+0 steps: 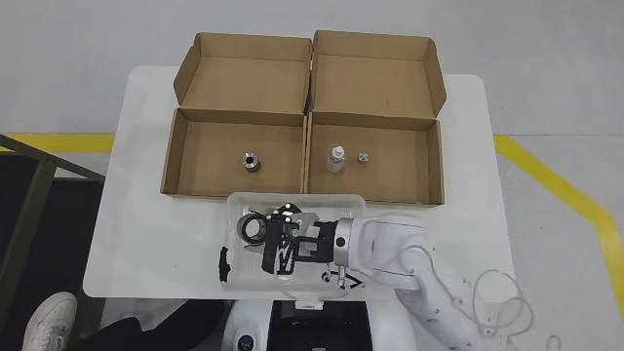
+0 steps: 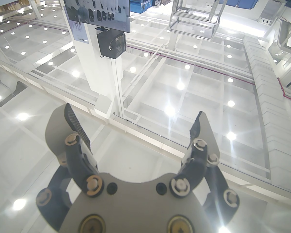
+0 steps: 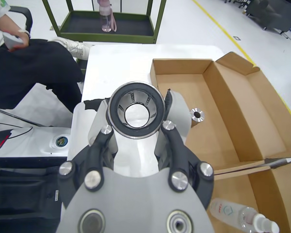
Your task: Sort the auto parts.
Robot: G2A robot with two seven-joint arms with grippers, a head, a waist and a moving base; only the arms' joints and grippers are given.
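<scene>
My right gripper [image 3: 137,106] is shut on a metal bearing ring with a black rim [image 3: 135,132], one finger on each side of it. From above, that gripper [image 1: 268,237] and the ring [image 1: 256,227] hang over the clear plastic tray [image 1: 351,201] at the table's front. The left cardboard box [image 1: 200,156] holds one small metal part [image 1: 251,162], which appears beyond the ring as [image 3: 197,115]. The right box [image 1: 409,161] holds a small bottle [image 1: 335,159] and a small metal piece [image 1: 363,157]. My left gripper [image 2: 135,127] is open, holds nothing, and points up at the ceiling.
Both boxes have their lids standing open toward the far side. Bare white table [image 1: 146,205] lies left of the tray and boxes. A green cart [image 3: 106,32] stands on the floor past the table's left end.
</scene>
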